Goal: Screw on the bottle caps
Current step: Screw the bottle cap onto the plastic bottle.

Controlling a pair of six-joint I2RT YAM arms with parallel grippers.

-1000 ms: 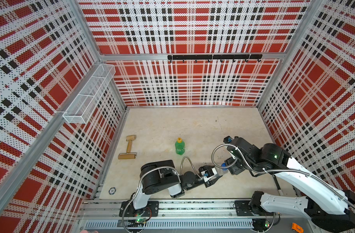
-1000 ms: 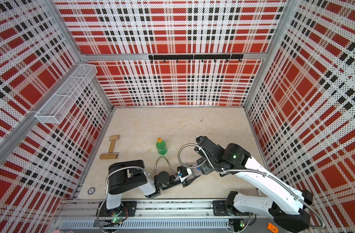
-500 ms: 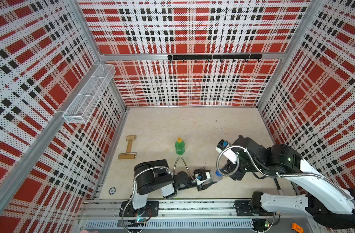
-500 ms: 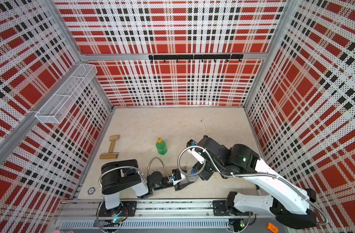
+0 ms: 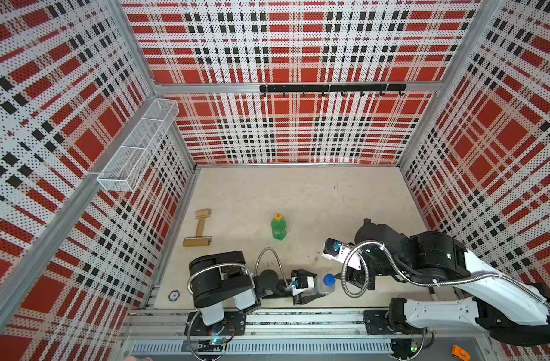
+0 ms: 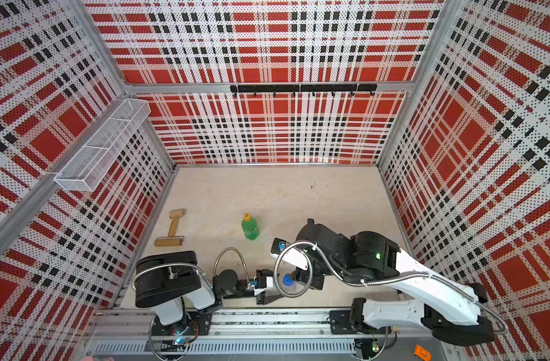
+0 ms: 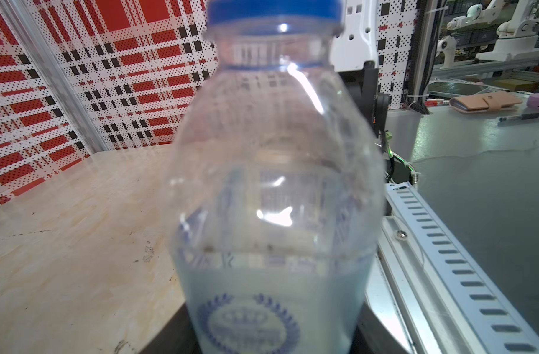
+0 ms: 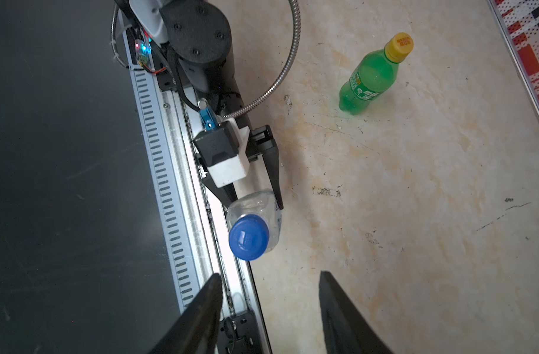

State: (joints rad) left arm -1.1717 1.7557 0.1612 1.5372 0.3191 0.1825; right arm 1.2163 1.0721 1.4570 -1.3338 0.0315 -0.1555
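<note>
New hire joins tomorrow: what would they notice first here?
The loud red plaid walls all around. Then the clear bottle with its blue cap on, gripped by the left gripper at the table's front edge, the open right gripper hovering empty close by. The green bottle, yellow cap on, stands upright mid-table.

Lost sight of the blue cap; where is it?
In both top views the blue cap tops the clear bottle in the left gripper, by the front rail.
</note>
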